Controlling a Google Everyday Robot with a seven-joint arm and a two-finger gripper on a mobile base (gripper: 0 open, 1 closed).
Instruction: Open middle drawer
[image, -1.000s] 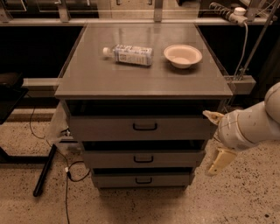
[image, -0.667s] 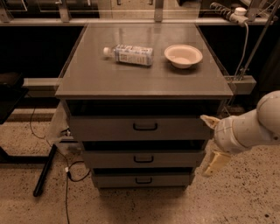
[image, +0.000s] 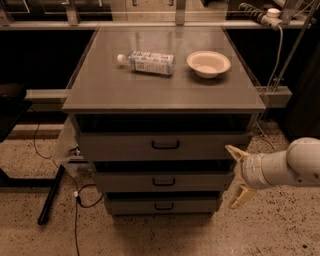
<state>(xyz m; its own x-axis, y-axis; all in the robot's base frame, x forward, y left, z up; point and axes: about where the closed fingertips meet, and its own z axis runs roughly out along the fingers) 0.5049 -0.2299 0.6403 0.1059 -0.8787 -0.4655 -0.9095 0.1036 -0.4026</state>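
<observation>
One gripper (image: 230, 176) beside the middle drawer (image: 162, 181)

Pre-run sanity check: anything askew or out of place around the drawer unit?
Only the water bottle lies on its side on the cabinet top, left of the upright bowl; no spill shows. The middle drawer looks shut and level. The gripper is open, just right of that drawer.

**Three Drawers Stacked Under a Table, Gripper at Right**

On the table (image: 165, 95) a bottle (image: 146, 62) lies left of a bowl (image: 208, 63). Beneath, the middle drawer (image: 125, 182) sits between the top drawer (image: 120, 146) and the bottom drawer (image: 130, 205). The gripper (image: 236, 176) hangs just right of the middle drawer, fingers apart. A cable (image: 82, 199) lies on the floor, left.
</observation>
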